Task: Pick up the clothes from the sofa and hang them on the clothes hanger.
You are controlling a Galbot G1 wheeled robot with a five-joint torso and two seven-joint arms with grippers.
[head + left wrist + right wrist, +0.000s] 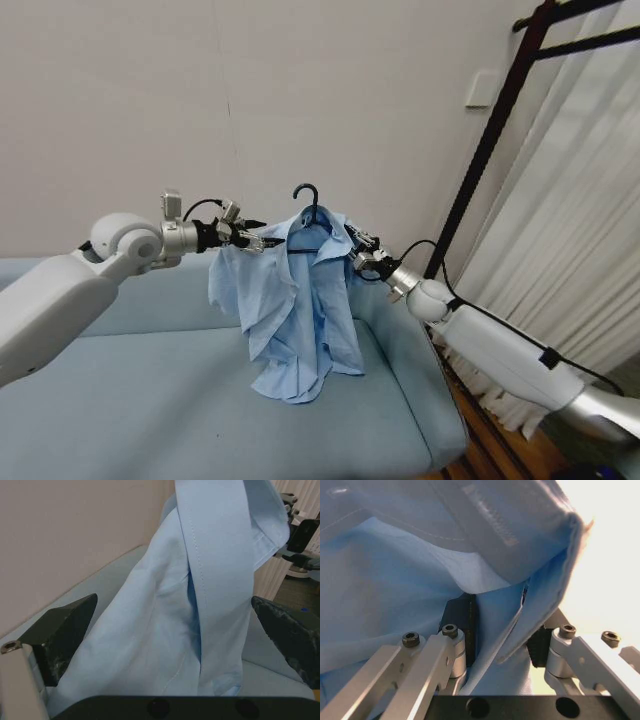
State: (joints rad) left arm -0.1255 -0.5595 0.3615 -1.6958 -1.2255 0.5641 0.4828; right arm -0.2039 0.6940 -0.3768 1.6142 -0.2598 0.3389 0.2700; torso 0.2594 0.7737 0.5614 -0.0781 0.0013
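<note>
shirt is already on a hanger, mid-frame in the head view, held up over the sofa. the hem is low over the seat, can't tell if it touches. right gripper is at the shirt's shoulder just right of centre. in its wrist view the pads are drawn in close with a fold of the front edge between them, so i read it as clamped on the shirt, maybe on the hanger arm under it, can't confirm. left gripper is at the other shoulder, left of centre. its wrist view shows the fingers spread wide with cloth lying between them, not pinched. risks as i see them: the load seems to hang off one clamp on cloth, so a swing toward the rack at upper right could let fabric slide through the pads or drag the shirt off the hanger. the shirt sits lopsided, bunched on the left, which would help it slip. the hook is small and the rack bar is high and off to the side, so a tilted hanger could miss the bar or knock the black post.
</note>
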